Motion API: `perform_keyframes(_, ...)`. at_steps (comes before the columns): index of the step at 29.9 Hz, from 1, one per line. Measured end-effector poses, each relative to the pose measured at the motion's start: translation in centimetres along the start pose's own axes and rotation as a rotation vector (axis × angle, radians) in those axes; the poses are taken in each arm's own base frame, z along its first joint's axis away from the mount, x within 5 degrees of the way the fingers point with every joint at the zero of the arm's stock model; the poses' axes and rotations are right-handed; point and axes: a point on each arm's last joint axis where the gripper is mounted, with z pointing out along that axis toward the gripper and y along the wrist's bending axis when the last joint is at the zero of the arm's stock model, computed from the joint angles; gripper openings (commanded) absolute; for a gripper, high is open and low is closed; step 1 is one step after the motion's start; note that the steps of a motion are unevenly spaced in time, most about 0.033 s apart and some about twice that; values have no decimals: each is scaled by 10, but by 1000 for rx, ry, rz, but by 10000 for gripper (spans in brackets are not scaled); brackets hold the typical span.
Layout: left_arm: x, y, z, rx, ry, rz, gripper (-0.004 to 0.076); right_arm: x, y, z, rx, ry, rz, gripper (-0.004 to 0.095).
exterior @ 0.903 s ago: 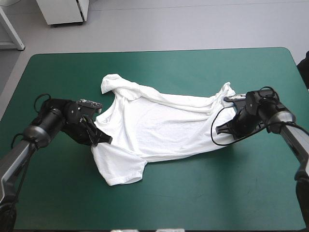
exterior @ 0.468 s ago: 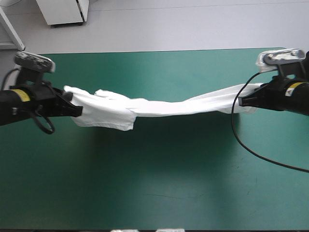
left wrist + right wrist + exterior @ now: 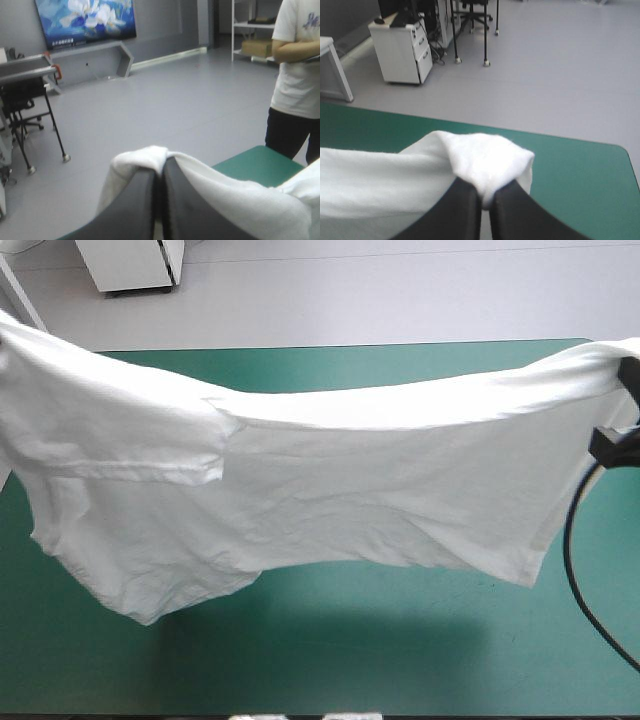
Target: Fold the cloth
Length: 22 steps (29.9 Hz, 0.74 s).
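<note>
Currently the T-shirt is being held stretched in the air above the teal-green table, spanning it from left to right. Its left end is being pinched by the left gripper, its right end by the right gripper.

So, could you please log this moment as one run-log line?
T-shirt: hangs spread in the air above table | left gripper: shut on T-shirt | right gripper: shut on T-shirt | fold: not yet begun

White T-shirt aloft, spread wide
</note>
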Motion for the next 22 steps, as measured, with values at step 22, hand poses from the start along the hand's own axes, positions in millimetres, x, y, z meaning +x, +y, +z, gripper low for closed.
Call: perform_keyframes(22, 37, 10, 63, 28, 219, -80, -10, 33, 9, 27, -107, 161, 85, -17)
